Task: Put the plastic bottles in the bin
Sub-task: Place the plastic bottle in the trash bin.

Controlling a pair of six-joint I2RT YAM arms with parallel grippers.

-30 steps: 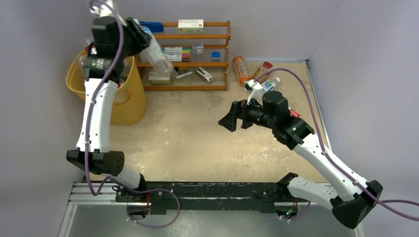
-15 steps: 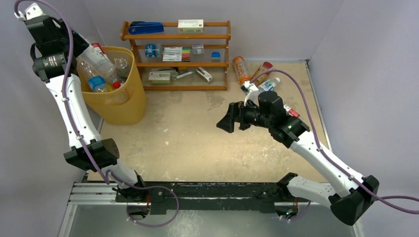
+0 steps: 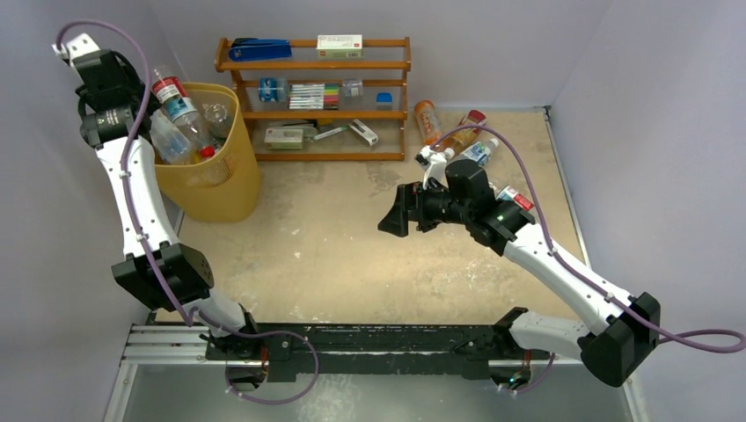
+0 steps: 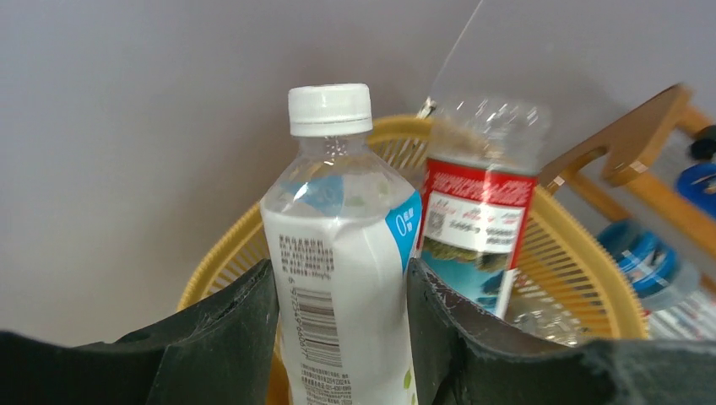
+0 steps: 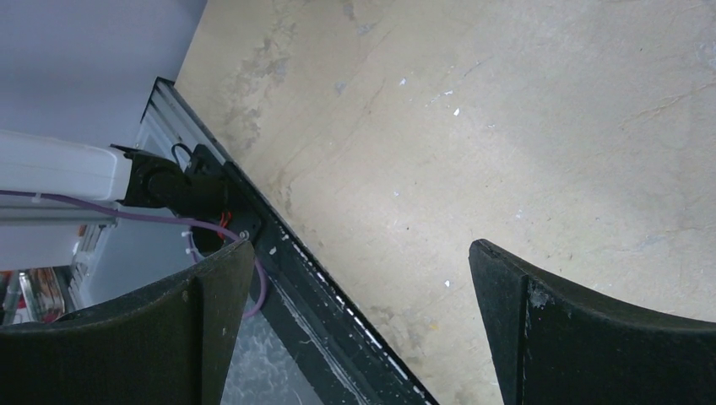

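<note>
A clear plastic bottle (image 4: pixel 342 253) with a white cap and a white-and-blue label stands between the fingers of my left gripper (image 4: pixel 340 272), which is shut on its body. It hangs over the left rim of the yellow mesh bin (image 3: pixel 220 189), whose rim (image 4: pixel 583 245) shows behind it. A red-labelled bottle (image 4: pixel 477 224) and other bottles stand inside the bin. More bottles lie at the back right: an orange one (image 3: pixel 428 123), a yellowish one (image 3: pixel 466 125) and a clear one (image 3: pixel 479 151). My right gripper (image 3: pixel 393 215) hovers open over the bare mid-table, with nothing between its fingers (image 5: pixel 211 295).
The brown wooden shelf rack (image 3: pixel 317 110) with stationery boxes and staplers stands against the back wall, right of the bin. Grey walls close in the left, back and right sides. The black rail (image 3: pixel 369 338) carrying both arm bases runs along the near edge.
My left arm has swung from in front of the shelf rack to the far left, carrying the bottle over the bin's mouth. The right arm has drifted slightly left, still open.
</note>
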